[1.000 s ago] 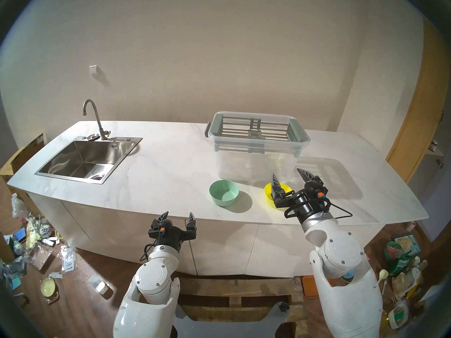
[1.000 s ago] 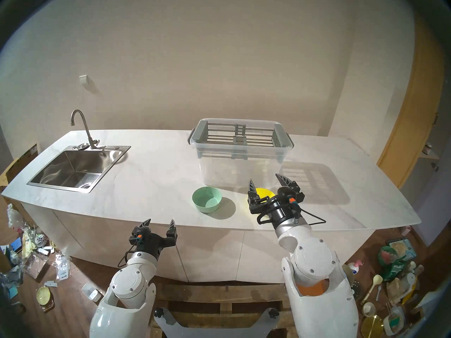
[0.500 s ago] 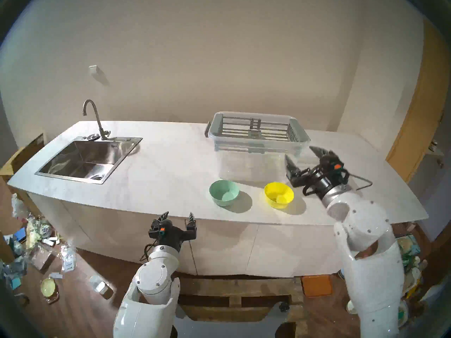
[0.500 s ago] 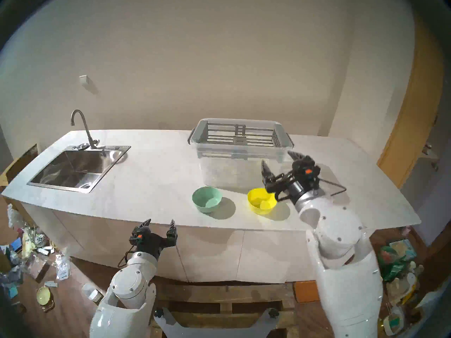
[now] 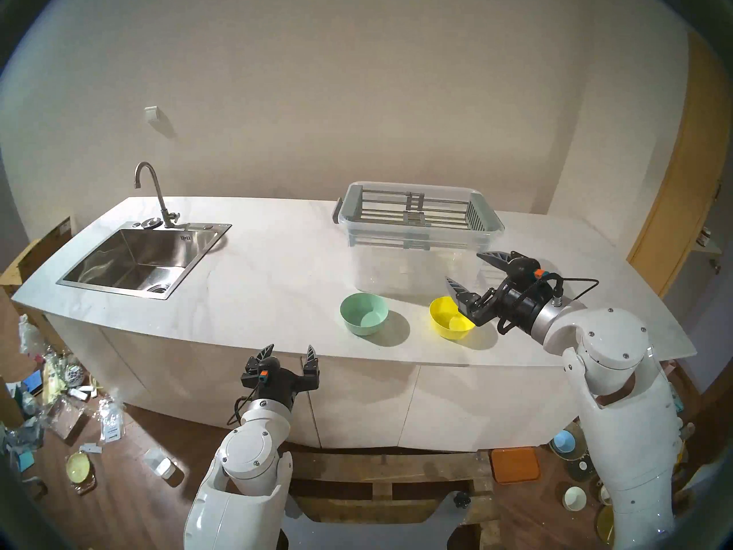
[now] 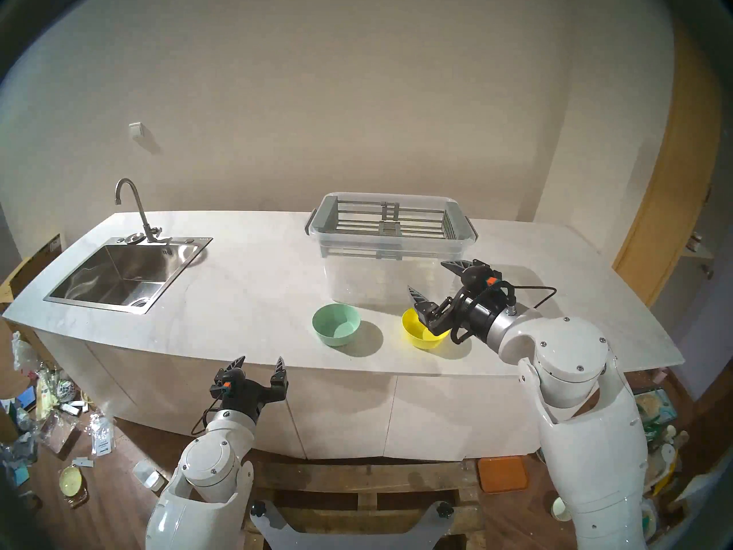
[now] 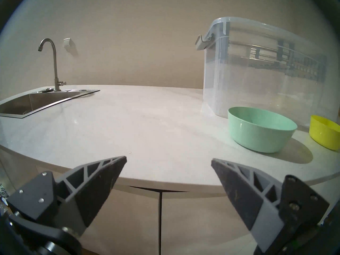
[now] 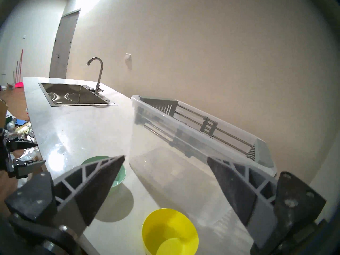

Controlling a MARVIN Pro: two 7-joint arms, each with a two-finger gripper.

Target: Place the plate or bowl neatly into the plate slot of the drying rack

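A yellow bowl and a green bowl stand on the white counter in front of a clear tub. The drying rack lies across the tub's top; its plate slot of steel rods is bare. My right gripper is open and empty, coming in from the right, its lower finger over the yellow bowl's right rim. The right wrist view shows the yellow bowl below the open fingers. My left gripper is open and empty at the counter's front edge, left of the green bowl.
A steel sink with a faucet is set in the counter's left part. The wall runs close behind the tub. Clutter lies on the floor on both sides of the counter.
My right gripper turned almost in place by the yellow bowl, and it now points left at the bowl, turned so one finger is above the other. The left arm has not moved.
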